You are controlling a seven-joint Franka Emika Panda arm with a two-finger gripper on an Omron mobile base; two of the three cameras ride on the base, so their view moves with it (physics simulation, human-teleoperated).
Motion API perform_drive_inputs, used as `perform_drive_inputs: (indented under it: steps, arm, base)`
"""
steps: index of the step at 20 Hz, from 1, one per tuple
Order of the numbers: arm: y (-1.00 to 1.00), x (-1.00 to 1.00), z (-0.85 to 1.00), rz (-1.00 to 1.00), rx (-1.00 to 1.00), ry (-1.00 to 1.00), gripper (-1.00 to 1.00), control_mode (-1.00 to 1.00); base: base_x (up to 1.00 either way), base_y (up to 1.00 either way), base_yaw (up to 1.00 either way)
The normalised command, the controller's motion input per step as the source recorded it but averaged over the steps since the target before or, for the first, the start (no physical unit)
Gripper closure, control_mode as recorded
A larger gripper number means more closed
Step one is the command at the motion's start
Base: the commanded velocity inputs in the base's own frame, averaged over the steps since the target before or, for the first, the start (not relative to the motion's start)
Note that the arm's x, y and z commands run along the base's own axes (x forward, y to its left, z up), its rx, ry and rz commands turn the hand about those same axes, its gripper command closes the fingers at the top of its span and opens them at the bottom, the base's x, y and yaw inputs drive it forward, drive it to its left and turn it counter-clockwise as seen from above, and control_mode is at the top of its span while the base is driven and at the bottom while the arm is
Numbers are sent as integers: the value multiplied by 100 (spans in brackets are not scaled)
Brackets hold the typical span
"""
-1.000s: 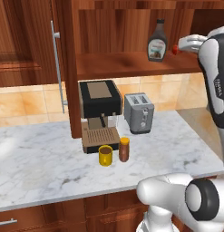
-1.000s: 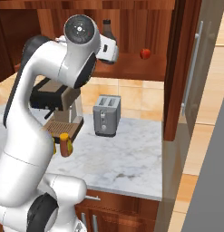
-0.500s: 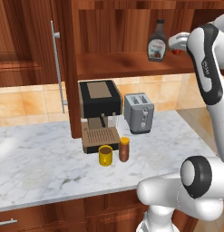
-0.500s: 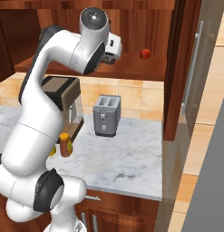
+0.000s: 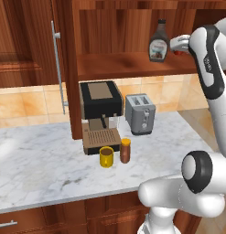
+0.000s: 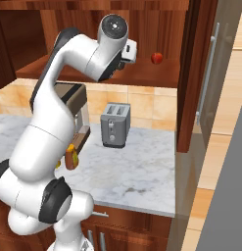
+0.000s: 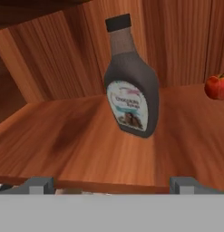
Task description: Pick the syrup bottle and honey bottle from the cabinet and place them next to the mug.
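Brown syrup bottle (image 7: 130, 86) ahead of open claw (image 7: 111, 185), seemingly untouched.

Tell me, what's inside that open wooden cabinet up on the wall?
On the cabinet shelf stands the syrup bottle, upright, with a small red fruit to one side. The robot's arm covers part of the shelf, so anything behind it stays hidden.

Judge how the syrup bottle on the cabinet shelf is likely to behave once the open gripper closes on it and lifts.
The syrup bottle looks rigid, so it should hold its shape. Its wide rounded base and narrow neck suggest it stands steadily, though a push near the black cap could tip it. Its smooth, curved body may slip between the fingers.
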Motion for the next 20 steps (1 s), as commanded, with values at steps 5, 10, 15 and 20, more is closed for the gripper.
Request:
perform_drive_inputs:
  steps: [5,10,15,20]
  arm:
    - [-11,32,0,8,0,-9,-100,-100]
    - [-12,34,0,6,0,-1,-100,-100]
    - [-10,32,0,5,0,0,-100,-100]
    - [-2,28,0,4,0,1,-100,-100]
  base:
    - [0,0,0]
    - [0,0,0]
    - [0,0,0]
    - [0,0,0]
